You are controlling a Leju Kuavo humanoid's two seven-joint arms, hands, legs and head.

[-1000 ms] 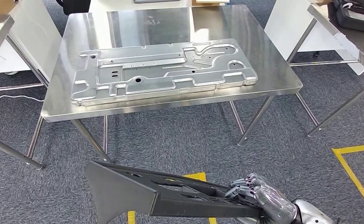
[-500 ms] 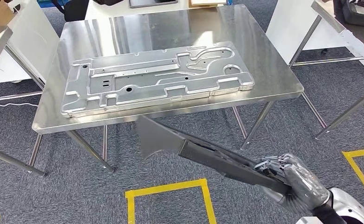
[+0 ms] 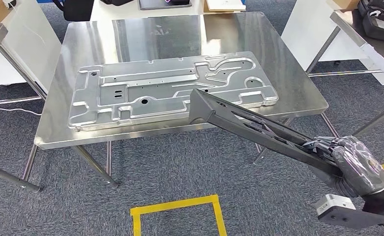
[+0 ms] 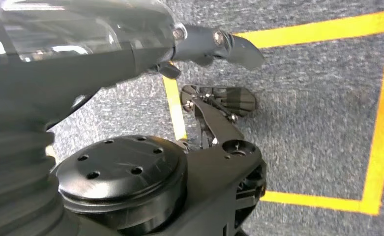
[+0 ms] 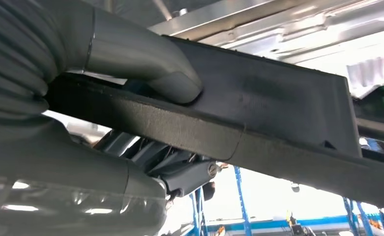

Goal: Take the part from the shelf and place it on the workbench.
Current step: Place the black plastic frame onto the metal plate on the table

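1. While the right hand (image 3: 353, 162) clamps one end of the long dark part (image 3: 249, 125), the part juts forward and up, its free end hanging over the near edge of the steel workbench (image 3: 298, 93)
2. From the right wrist view, the thick thumb (image 5: 145, 64) presses across the part's flat face, so the grip looks firm, though the part is held far from its middle and may sag or twist
3. On the workbench lies a large stamped metal panel (image 3: 170, 88), and the part's free end overlaps that panel's near long edge from above; whether they touch cannot be told
4. To place well, judge a bare stretch of bench, such as the strip to the right of the panel, and lower the far end gently first
5. Keep the part level as it settles, loosening the fingers only once the bench bears its weight
6. Down by the carpet and its yellow floor tape (image 4: 376, 123), the left hand (image 4: 214, 44) carries nothing, fingers partly curled
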